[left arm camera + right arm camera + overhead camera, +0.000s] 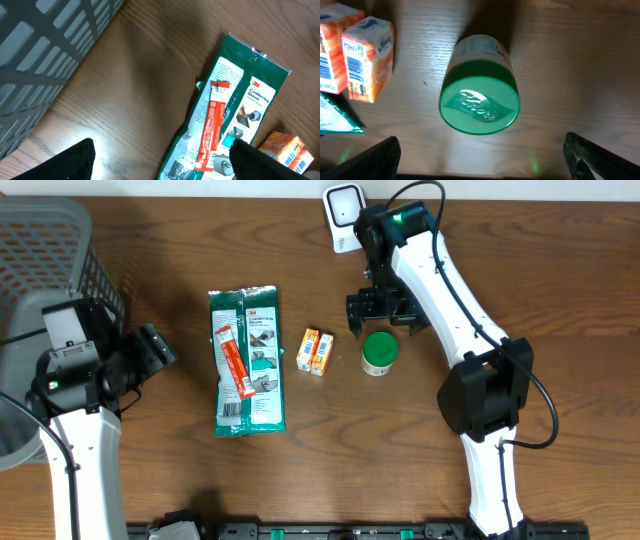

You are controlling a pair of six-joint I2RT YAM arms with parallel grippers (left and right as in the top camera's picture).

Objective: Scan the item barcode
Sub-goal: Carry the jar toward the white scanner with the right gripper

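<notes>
Green-lidded jar (379, 353) stands upright — long axis vertical, top facing upward.

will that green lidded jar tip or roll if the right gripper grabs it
The green-lidded jar stands upright and squat, so it probably won't tip easily. Its round, smooth-looking wall may slip or turn in the open right gripper. Knocked over, it would likely roll.

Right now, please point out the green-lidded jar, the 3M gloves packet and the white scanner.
green-lidded jar (479, 105), right wrist view, centre of the lid.
3M gloves packet (248, 362), overhead view, middle of the wrapper.
white scanner (343, 210), overhead view, its front window.
</notes>
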